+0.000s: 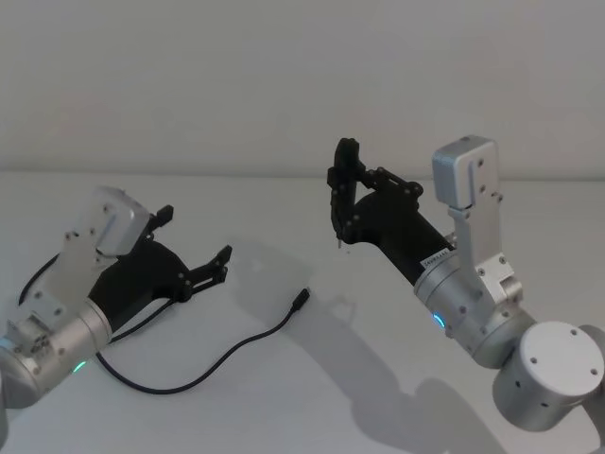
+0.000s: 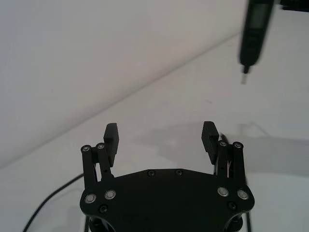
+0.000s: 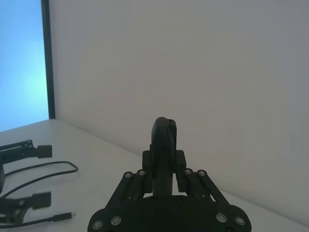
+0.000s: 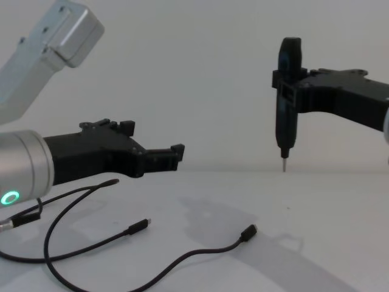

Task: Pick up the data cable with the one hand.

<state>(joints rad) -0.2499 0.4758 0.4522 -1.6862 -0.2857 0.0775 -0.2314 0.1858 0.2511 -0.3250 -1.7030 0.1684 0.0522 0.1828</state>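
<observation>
Left gripper (image 4: 152,140), silver wrist and green ring close in the chest view. It hovers above the white table (image 1: 529,218), fingers spread wide, nothing between the pads (image 2: 209,135).

Data cable (image 1: 301,301) lies flat on the table, untouched. Its blocky plug (image 4: 248,232) sits ahead and to the right of the open fingertips; the cord curves back toward the left wrist.

Second black cord (image 4: 135,228), with a slim silver-tipped plug, lies just left of it and loops under the left arm.

Right gripper (image 1: 352,184) is raised on the right side, clamped on a pen-like tool (image 4: 285,118) with its tip pointing down, well apart from both cords.

Risks, as judged:
- Wrong cord. The two lie near each other and look alike; a descent straight down from here would land nearer the silver-tipped one.
- Missed grasp. The cord is far thinner than the pads and flat on the table, so closing slightly high would catch nothing.
- Table strike. Going low enough for the cord could drive the fingertips into the surface.
- Slip. Gripped on the bare cord, it may slide through the pads; the plug gives more to hold.
</observation>
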